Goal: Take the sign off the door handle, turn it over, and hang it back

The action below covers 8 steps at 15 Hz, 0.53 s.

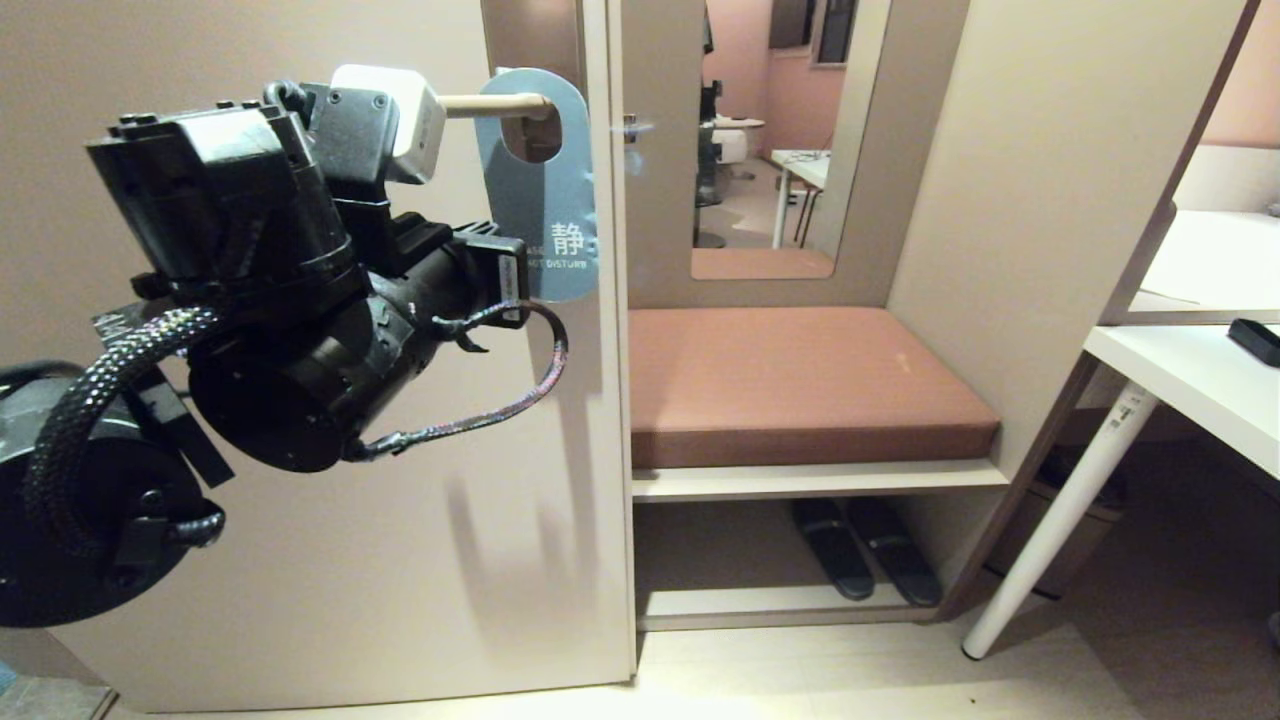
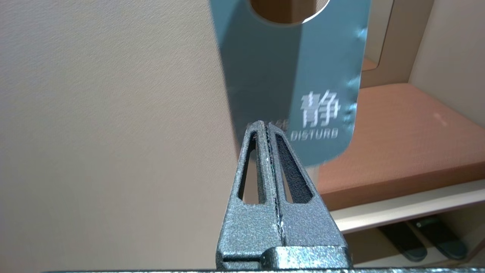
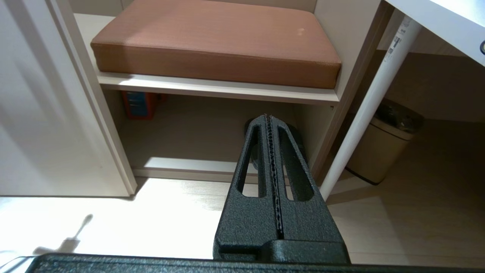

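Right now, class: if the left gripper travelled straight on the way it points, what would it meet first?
Probably the sign, near its lower edge; the shut left gripper points at it, though the depth between them is unclear.

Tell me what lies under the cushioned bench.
Under the bench, a pair of dark slippers lies on the lower shelf; an orange-blue box sits further in.

Sign (image 2: 265,76): thin card, dusty blue face, satin w/ slight sheen, white print. Handle (image 1: 490,104): smooth beige-champagne metal look, low gloss. Door (image 1: 300,560): matt beige, fine-grained texture. Left gripper (image 2: 267,127): fingers (image 2: 250,227) rough pebbled dark finish, ribbed inner pads. Right gripper (image 3: 268,117): same finish. Cushion (image 1: 800,380): brown woven-look cloth, matt. Arm cable (image 1: 470,420): braided sleeve. Floor (image 3: 398,227): pale wood-look, smooth.
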Tool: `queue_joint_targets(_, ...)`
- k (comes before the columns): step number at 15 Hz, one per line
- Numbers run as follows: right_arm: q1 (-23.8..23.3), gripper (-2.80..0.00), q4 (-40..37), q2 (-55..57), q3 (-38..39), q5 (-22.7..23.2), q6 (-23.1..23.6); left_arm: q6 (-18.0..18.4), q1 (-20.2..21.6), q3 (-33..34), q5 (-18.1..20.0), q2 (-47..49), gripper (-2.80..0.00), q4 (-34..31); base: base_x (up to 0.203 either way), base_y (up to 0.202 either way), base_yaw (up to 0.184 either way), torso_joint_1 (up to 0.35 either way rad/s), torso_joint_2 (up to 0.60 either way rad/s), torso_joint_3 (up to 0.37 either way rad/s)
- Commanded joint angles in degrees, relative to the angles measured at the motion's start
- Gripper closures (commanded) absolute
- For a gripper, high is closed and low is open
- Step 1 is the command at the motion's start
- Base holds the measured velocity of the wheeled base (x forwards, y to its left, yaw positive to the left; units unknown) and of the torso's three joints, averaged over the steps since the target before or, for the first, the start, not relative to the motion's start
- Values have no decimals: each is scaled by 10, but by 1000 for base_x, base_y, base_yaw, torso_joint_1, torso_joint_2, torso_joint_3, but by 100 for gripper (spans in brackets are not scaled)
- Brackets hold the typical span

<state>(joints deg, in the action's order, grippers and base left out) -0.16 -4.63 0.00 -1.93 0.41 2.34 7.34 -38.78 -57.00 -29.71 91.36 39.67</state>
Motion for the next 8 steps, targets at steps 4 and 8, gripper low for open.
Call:
queue_joint_targets(4, 0, 0, 0, 0, 0, 0, 0, 2, 21, 50, -1, -48, 0, 2, 0, 0, 0, 0, 0, 0)
queue_joint_targets(8, 0, 0, 0, 0, 0, 0, 0, 2, 72, 58, 1, -60, 0, 3, 0, 0, 0, 0, 0, 0)
